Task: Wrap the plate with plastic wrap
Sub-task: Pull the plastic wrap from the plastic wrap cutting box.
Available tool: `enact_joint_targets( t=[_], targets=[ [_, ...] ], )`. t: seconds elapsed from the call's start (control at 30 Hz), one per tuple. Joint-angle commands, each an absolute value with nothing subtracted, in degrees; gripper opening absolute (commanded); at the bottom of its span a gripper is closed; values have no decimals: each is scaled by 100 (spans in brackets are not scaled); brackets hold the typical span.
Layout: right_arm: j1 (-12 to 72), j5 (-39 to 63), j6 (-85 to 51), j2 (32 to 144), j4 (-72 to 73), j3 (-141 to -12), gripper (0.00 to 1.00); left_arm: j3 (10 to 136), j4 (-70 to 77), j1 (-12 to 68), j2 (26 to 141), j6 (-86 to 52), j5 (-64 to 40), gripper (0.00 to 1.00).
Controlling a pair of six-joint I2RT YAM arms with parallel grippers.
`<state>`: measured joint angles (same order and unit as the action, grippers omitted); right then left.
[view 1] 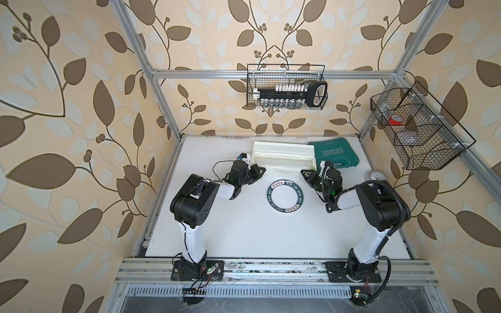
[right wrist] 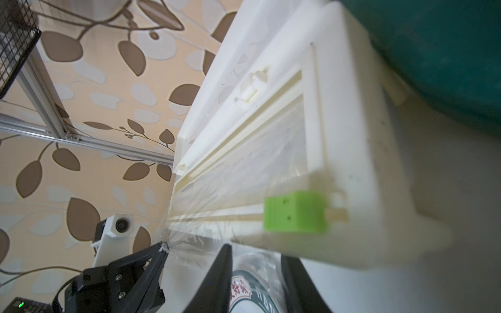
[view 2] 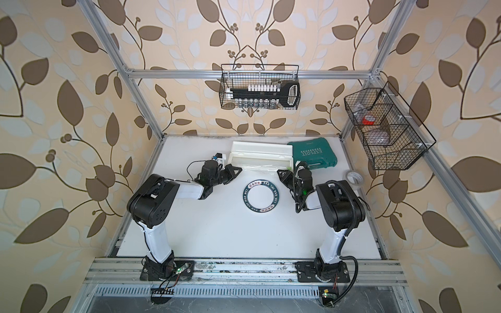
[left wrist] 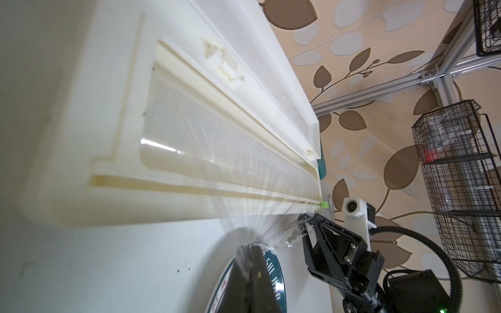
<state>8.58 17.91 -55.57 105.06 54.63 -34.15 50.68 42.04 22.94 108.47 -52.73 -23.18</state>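
Observation:
The plate [view 1: 287, 199] [view 2: 260, 197] lies flat mid-table, white centre with a dark lettered rim. Behind it stands the white dispenser box [view 1: 283, 155] with a green tab [right wrist: 295, 212]. The plastic wrap [left wrist: 244, 189] fans out of the box in a taut crinkled sheet down to my left gripper [left wrist: 254, 248], which is shut on its edge just above the plate's far rim. My right gripper [right wrist: 257, 271] is at the sheet's other end near the green tab. Its fingers [right wrist: 225, 271] stand apart with film lying in the gap. Both top views show the two grippers [view 1: 263, 171] [view 1: 303, 172] facing each other.
A green tool case [view 1: 336, 155] lies right of the box, touching its end. A clear tape roll [view 2: 355, 178] sits by the right frame post. Wire baskets hang on the back wall [view 1: 287, 86] and on the right wall [view 1: 417, 130].

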Motion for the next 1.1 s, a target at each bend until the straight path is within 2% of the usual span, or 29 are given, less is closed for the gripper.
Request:
enact_joint_targets(
  t=[0.0,0.13,0.23,0.43,0.7,0.93,1.07],
  targets=[
    [866,1722,-5557,10378,5890,-3314,18,5019,4202,2348,10483,-5214,-2349,0],
    [862,1740,-5615,10230,5889,-3209,4,5045,4078,2347,10367,-5221,-2315,0],
    [865,1821,-5710,9947,5693,-3197,0,5121,3787,2347,10221,-5254,-2272,0],
    [822,2106,-5755,9142,4216,-3828,0,5729,2680,2273,9983,-5416,-2344,0],
    [677,2515,-5598,8751,2740,-5169,0,7096,1406,2022,9874,-5514,-2832,0],
    [653,2732,-5527,8398,2218,-5900,0,8082,412,1991,9506,-5127,-3021,0],
    [661,2846,-5494,8040,2004,-6043,0,8218,13,1986,9146,-4940,-3085,0]
  ],
)
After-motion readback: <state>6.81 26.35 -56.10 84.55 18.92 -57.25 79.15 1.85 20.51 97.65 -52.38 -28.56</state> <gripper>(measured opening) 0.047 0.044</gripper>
